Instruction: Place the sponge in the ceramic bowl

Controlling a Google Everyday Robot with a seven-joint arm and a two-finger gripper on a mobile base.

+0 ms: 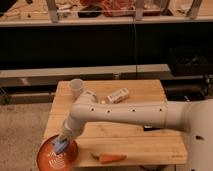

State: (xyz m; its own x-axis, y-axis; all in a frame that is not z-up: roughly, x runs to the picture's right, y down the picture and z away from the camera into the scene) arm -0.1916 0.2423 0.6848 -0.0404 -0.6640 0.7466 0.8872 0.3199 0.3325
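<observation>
gripper (63, 140) low at the front-left corner of the wooden table (145, 145), over the ceramic bowl (47, 159) — jaws clamped on the sponge (60, 146), which sits at the tip above the bowl's inside. carrot (112, 158) lies just right of the bowl. cup (76, 88) and white oblong object (118, 95) stand at the rear — well apart from the gripper.

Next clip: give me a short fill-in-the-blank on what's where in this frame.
The pincer hovers over the ceramic ____. The sponge at it is light ____. The orange vegetable on the table is a ____.
Missing: bowl; blue; carrot.
</observation>
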